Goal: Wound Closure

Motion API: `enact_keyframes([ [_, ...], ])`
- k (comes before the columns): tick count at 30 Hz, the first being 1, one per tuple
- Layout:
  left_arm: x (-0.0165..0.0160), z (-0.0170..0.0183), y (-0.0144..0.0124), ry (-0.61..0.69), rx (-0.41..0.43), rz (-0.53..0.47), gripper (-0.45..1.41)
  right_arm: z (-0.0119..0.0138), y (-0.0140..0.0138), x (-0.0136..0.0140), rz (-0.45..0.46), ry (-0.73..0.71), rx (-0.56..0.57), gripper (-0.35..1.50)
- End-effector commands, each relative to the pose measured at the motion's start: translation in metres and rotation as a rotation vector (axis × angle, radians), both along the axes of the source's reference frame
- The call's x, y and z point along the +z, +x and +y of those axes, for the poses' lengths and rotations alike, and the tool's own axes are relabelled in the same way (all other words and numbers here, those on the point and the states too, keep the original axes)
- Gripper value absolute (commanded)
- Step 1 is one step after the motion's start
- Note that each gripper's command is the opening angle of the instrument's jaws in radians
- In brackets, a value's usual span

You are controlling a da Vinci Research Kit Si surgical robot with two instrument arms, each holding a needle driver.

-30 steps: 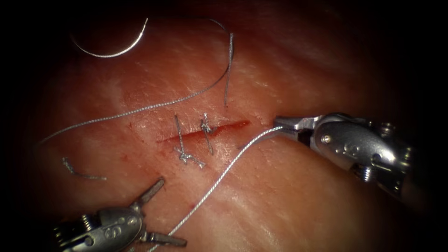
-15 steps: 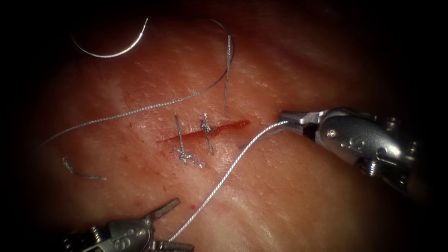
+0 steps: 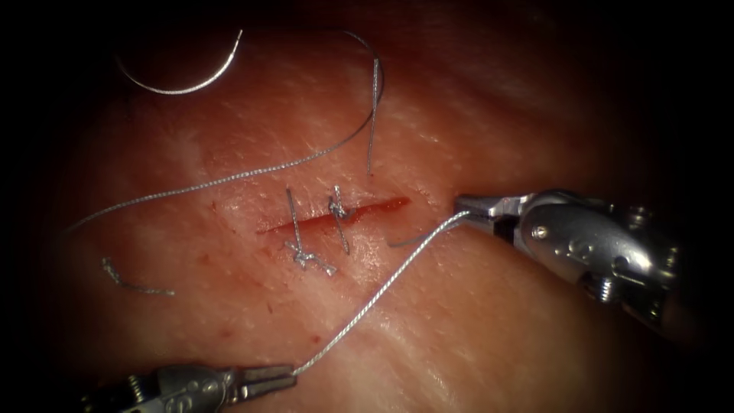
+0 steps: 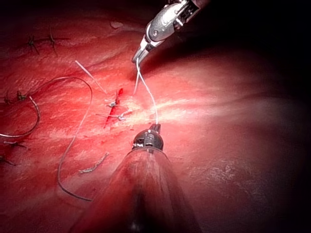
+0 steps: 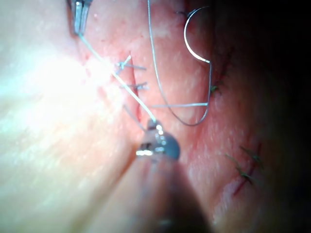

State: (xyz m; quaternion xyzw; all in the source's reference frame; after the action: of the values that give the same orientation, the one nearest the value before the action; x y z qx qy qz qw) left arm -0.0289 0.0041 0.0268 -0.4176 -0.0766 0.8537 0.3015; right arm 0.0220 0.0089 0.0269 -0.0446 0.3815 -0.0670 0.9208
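Thread (image 3: 382, 289) runs taut from our left tool (image 3: 289, 373) at seven o'clock to our right tool (image 3: 462, 208) at three o'clock. Both tools' fingers are clamped on it; the needle (image 3: 180, 82) lies free on the tissue (image 3: 474, 321) at eleven o'clock.

Both tools are shiny bare steel. The right tool (image 3: 466, 206) has slim tapered fingers (image 3: 480, 203), then a chunky rounded wrist behind them with a small round screw head and stamped markings. The left tool (image 3: 287, 374) looks the same, with coiled cable behind its wrist.
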Motion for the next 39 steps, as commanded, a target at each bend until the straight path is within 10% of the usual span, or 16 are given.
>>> enact_keyframes([
  [1, 0.0005, 0.0003, -0.0003, -0.013, 0.005, 0.001, -0.45, 0.0004, 0.0006, 0.0004, 0.003, -0.001, 0.004, -0.35],
  [5, -0.0005, 0.0025, 0.0001, -0.069, 0.017, 0.0, -0.45, -0.0004, 0.0006, -0.0001, 0.014, 0.014, 0.009, -0.35],
  [7, -0.0012, 0.0041, 0.0005, -0.1, 0.024, -0.002, -0.45, -0.001, 0.0003, -0.0008, 0.039, 0.017, 0.022, 0.37],
  [8, -0.0018, 0.0054, 0.0009, -0.116, 0.027, -0.005, -0.45, -0.0014, 0.0001, -0.0012, 0.054, 0.017, 0.029, 1.05],
  [14, -0.0031, 0.0099, 0.0022, -0.169, 0.02, -0.033, -0.45, -0.0023, -0.0024, -0.0027, 0.087, 0.085, 0.073, 1.48],
  [19, -0.0028, 0.0123, 0.0019, -0.184, 0.036, -0.036, -0.45, -0.0001, -0.0059, -0.0039, 0.234, 0.188, 0.105, 1.38],
  [20, -0.0027, 0.0124, 0.0018, -0.188, 0.039, -0.036, -0.45, 0.0003, -0.0065, -0.0041, 0.271, 0.211, 0.109, 1.16],
  [23, -0.0025, 0.0128, 0.0016, -0.196, 0.046, -0.036, -0.45, 0.0025, -0.0083, -0.0043, 0.328, 0.29, 0.146, -0.35],
  [31, -0.0018, 0.015, -0.0003, -0.213, 0.054, -0.059, -0.45, 0.0073, -0.0055, -0.0007, 0.353, 0.264, 0.21, -0.35],
  [39, 0.0012, 0.0176, -0.0024, -0.228, 0.058, -0.067, -0.45, 0.0046, 0.001, 0.0046, 0.39, 0.309, 0.162, -0.35],
])
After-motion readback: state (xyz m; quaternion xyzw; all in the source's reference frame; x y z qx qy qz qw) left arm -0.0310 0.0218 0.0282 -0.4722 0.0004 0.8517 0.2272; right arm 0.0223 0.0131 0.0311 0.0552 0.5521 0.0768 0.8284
